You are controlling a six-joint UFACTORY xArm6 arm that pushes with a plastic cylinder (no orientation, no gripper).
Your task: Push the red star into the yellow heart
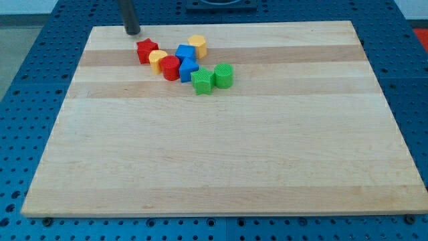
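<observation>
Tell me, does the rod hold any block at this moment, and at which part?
Nothing is held. My tip stands apart from the red star, toward the view's upper left of it, touching no block.

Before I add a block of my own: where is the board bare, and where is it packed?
Bare: all of the board below the green blocks, the view's right past the yellow block, and the left edge. Packed: the cluster from the red star and yellow heart to the green cylinder. My tip stands just up-left of the star.
</observation>
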